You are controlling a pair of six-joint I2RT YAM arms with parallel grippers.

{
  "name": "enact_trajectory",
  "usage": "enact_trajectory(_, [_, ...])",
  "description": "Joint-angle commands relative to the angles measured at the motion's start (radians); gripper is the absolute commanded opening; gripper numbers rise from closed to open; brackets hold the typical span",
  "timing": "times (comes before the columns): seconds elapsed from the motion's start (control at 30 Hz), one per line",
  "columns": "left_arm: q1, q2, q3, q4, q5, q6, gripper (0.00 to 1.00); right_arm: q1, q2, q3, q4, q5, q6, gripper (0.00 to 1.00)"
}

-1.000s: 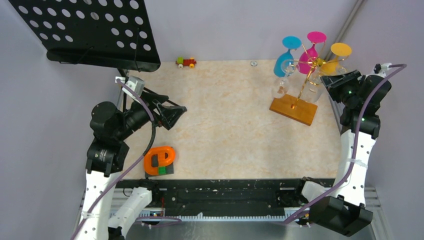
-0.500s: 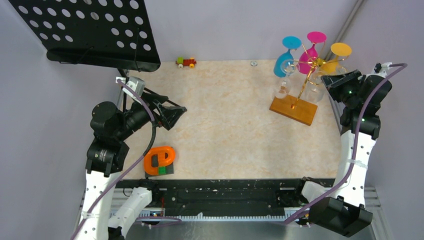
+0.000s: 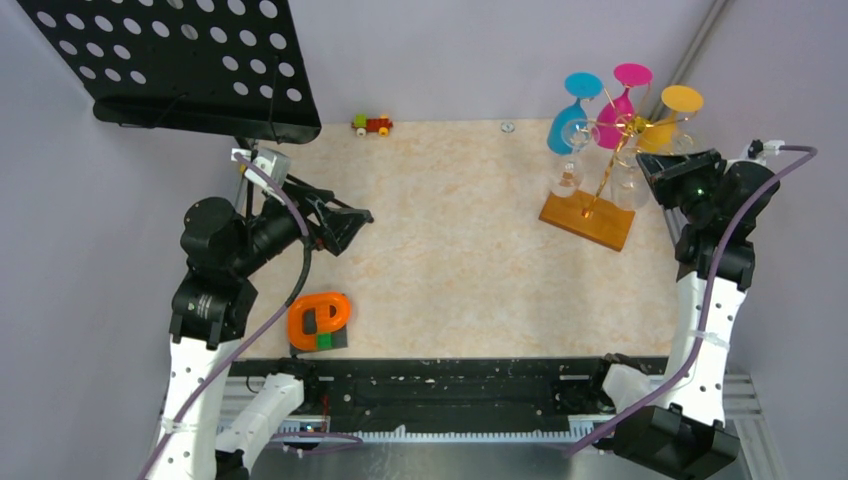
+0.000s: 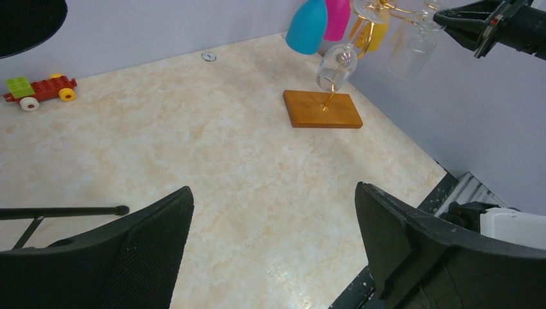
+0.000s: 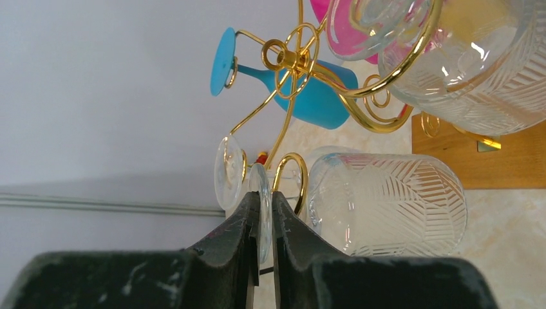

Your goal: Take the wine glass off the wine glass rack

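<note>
Right wrist view: my right jaws, nearly shut, pinch the foot of the clear wine glass (image 5: 386,206), which hangs on the gold wine glass rack (image 5: 286,58). My arm has not pulled back yet, so I think the slide-off is still to come.

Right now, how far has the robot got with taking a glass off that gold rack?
Gripping looks done: the right gripper is shut on the thin foot of a clear wine glass. That foot hangs at a curled arm of the wine glass rack, so the glass is not off yet. Left: slide it out and carry it clear. The left gripper hangs open, far from the rack.
</note>
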Motion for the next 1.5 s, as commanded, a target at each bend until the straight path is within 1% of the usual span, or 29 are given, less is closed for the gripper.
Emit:
enact_trajectory(0.0, [-0.004,0.002,0.03,0.008,-0.027,0.004,0.99,-0.009,-0.043,-0.025,0.084,0.007,0.065,0.0])
enact_trajectory(0.23, [-0.004,-0.002,0.03,0.004,-0.041,0.007,0.99,-0.009,-0.088,-0.002,0.082,0.04,0.11,0.0])
enact_trajectory(0.4, [-0.004,0.0,0.031,0.004,-0.045,0.006,0.99,-0.009,-0.094,0.017,0.088,0.027,0.125,0.0])
enact_trajectory(0.73, [-0.005,-0.003,0.031,0.0,-0.054,0.007,0.99,-0.009,-0.057,-0.069,0.269,-0.062,0.227,0.0])
enact_trajectory(0.9, [-0.005,0.002,0.033,0.001,-0.056,0.008,0.99,-0.009,-0.019,-0.085,0.318,-0.107,0.25,0.0])
enact_trajectory(1.17, [-0.004,0.012,0.036,0.001,-0.057,0.005,0.99,-0.009,0.003,-0.092,0.351,-0.103,0.25,0.0])
enact_trajectory(1.27, [-0.004,0.02,0.04,0.0,-0.053,0.002,0.99,-0.009,0.014,-0.093,0.4,-0.091,0.249,0.0])
enact_trajectory(1.47, [-0.004,0.021,0.042,-0.001,-0.052,-0.001,0.99,-0.009,0.039,-0.077,0.407,-0.038,0.238,0.0])
